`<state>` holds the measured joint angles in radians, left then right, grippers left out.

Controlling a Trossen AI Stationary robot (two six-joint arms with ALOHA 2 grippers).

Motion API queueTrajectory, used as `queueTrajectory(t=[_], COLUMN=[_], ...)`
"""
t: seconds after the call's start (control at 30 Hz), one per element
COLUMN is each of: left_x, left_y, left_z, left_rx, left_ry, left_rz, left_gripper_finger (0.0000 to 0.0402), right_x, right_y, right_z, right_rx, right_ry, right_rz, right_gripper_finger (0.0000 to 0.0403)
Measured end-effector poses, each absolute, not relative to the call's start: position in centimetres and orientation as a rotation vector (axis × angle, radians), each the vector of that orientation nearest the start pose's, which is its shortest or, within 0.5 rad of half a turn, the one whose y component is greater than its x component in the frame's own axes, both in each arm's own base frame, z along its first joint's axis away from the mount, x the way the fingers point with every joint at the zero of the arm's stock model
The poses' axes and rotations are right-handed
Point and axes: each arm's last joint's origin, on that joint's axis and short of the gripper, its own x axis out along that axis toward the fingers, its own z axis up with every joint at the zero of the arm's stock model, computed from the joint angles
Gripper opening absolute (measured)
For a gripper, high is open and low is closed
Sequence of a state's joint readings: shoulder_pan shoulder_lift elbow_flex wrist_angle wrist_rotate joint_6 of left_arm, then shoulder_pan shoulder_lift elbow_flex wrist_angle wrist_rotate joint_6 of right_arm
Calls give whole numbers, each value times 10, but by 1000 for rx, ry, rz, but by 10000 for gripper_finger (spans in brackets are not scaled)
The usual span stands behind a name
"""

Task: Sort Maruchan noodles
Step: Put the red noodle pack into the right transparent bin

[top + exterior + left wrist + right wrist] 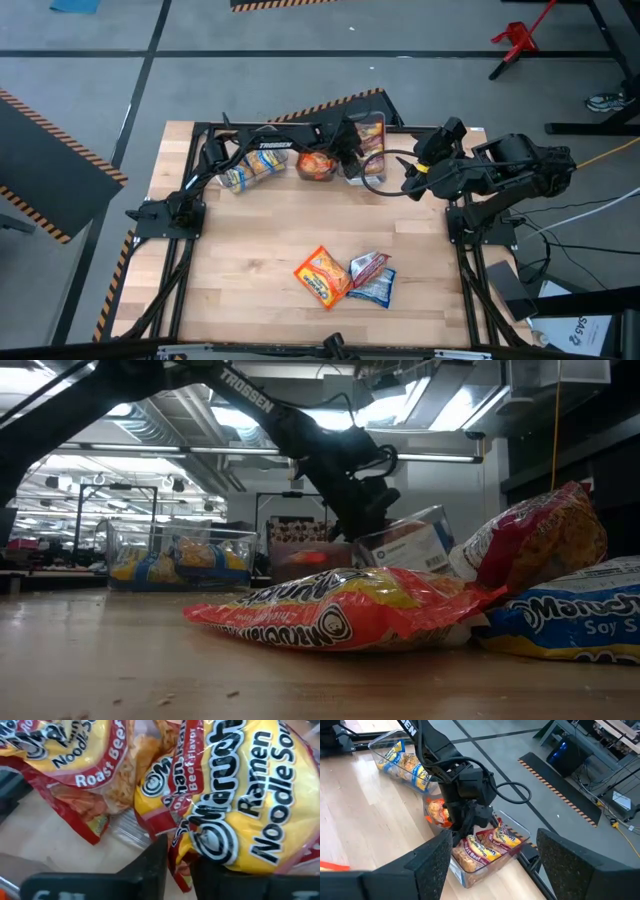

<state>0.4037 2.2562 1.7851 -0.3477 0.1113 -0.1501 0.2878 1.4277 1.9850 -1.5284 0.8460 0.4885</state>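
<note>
Wood: pale plank table point(260, 230), three Maruchan noodles packets point(345, 277) near its front edge.
Floor: grey concrete point(300, 30), hazard-striped tape.
Left gripper point(352, 150): over red-packet bin point(368, 140), grip unclear.
Right gripper point(415, 178): spread, empty.

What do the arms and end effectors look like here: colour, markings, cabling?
Both arms are matte black with boxy jointed links. The left arm carries white TROSSEN lettering on its link, and a black cable loops loose beside its wrist. Its end effector is a blocky black housing. The right end effector has two broad, flat, dark fingers with squared tips.
</note>
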Motion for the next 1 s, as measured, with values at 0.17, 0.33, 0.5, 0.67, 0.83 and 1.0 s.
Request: queueTrajectory(t=[0.17,0.33,0.5,0.67,0.83,1.0], left_x=[463,472,471,467,471,485], left_y=[191,186,187,187,185,182], left_z=[185,202,216,231,255,266], left_rx=[-340,-269,-219,-217,-233,-259], left_ry=[766,725,777,841,778,570], left_rz=[342,339,380,401,294,109], left_gripper_finger=[92,95,98,97,96,89], right_x=[205,205,204,204,204,202], right_y=[38,38,38,38,38,38], right_z=[473,473,473,472,472,471], right_rx=[-79,-82,-85,-88,-109,-113], right_ry=[673,677,689,693,711,731], right_rz=[-690,-690,-684,-684,-668,-659], right_gripper_finger=[278,278,278,278,278,278])
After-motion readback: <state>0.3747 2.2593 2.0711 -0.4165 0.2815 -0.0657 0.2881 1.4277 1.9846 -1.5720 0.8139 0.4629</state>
